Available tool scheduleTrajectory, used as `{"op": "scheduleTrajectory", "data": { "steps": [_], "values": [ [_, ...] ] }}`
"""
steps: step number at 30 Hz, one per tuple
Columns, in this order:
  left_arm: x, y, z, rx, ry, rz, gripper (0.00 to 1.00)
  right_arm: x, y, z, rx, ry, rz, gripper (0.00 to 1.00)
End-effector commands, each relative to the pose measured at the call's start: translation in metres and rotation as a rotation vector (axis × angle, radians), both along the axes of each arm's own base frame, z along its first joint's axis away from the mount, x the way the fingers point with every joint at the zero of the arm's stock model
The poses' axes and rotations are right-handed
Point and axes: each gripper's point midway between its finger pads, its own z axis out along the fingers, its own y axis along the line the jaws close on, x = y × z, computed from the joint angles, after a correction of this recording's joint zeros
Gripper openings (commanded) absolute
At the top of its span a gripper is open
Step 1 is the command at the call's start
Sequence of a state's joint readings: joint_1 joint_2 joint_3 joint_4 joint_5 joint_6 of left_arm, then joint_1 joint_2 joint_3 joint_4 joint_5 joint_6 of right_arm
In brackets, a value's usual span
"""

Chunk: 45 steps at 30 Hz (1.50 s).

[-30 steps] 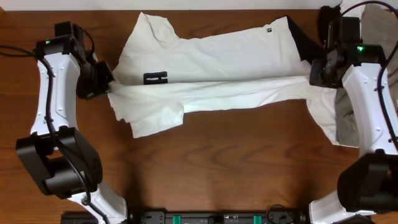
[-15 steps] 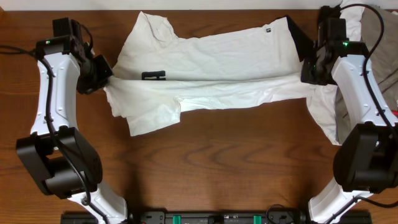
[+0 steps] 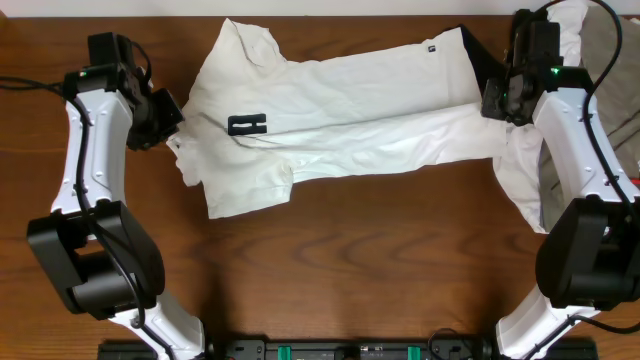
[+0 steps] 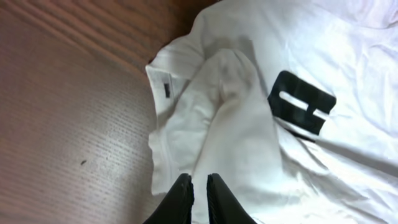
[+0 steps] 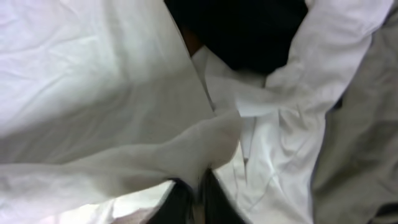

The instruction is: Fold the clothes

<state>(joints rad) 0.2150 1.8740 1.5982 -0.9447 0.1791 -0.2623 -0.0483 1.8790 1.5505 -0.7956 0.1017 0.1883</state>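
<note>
Across the far half of the brown table (image 3: pixel 380 260) lies the white shirt (image 3: pixel 340 120), folded long, and its right end goes under the right arm. The left gripper (image 4: pixel 199 198) has its fingers nearly together, holding nothing above a raised fold at the shirt's left edge. The right gripper (image 5: pixel 194 200) looks blurry. Its fingers seem pinched on a fold, beside some black cloth (image 5: pixel 242 31).

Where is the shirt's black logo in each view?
Overhead: logo on the shirt, toward the picture's left.
Left wrist: logo right of centre, beside the raised fold.
Right wrist: not in it; the black at the top is a black garment.
Shared landmark: the white shirt, seen in all three views.
</note>
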Motion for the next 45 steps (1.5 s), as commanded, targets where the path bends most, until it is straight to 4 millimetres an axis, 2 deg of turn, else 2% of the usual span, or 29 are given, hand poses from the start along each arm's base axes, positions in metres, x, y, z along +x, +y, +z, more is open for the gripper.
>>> {"op": "scheduleTrajectory", "data": {
  "steps": [1, 3, 5, 8, 12, 16, 23, 28, 34, 39, 45],
  "values": [
    [0.001, 0.000, -0.002, 0.011, -0.001, 0.001, 0.14, 0.005, 0.005, -0.007, 0.007, 0.000, 0.006, 0.30],
    [0.000, -0.001, -0.002, 0.010, 0.003, -0.002, 0.17, 0.005, 0.007, -0.007, 0.007, -0.001, 0.011, 0.41],
    [-0.004, -0.003, -0.003, 0.007, 0.021, -0.004, 0.22, 0.005, 0.008, -0.007, 0.007, -0.001, 0.013, 0.47],
    [-0.021, -0.007, -0.007, -0.014, 0.089, -0.005, 0.22, 0.002, 0.008, -0.009, 0.008, 0.014, 0.013, 0.47],
    [-0.053, -0.022, -0.014, -0.069, 0.219, -0.018, 0.22, -0.015, 0.009, -0.016, 0.011, 0.091, 0.013, 0.47],
    [-0.072, -0.036, -0.035, -0.079, 0.295, -0.049, 0.22, -0.030, 0.010, -0.025, 0.014, 0.152, 0.013, 0.43],
    [-0.084, -0.055, -0.071, -0.069, 0.319, -0.100, 0.23, -0.049, 0.014, -0.052, 0.037, 0.218, 0.021, 0.41],
    [-0.091, -0.048, -0.077, -0.024, 0.346, -0.097, 0.23, -0.057, 0.014, -0.062, 0.038, 0.242, 0.020, 0.41],
    [-0.096, -0.041, -0.083, 0.018, 0.360, -0.096, 0.25, -0.060, 0.014, -0.065, 0.038, 0.252, 0.020, 0.40],
    [-0.099, -0.041, -0.102, 0.020, 0.344, -0.097, 0.36, -0.060, 0.014, -0.065, 0.038, 0.253, 0.020, 0.40],
    [-0.100, -0.042, -0.120, 0.023, 0.317, -0.096, 0.41, -0.061, 0.014, -0.065, 0.038, 0.255, 0.020, 0.40]
  ]
}}
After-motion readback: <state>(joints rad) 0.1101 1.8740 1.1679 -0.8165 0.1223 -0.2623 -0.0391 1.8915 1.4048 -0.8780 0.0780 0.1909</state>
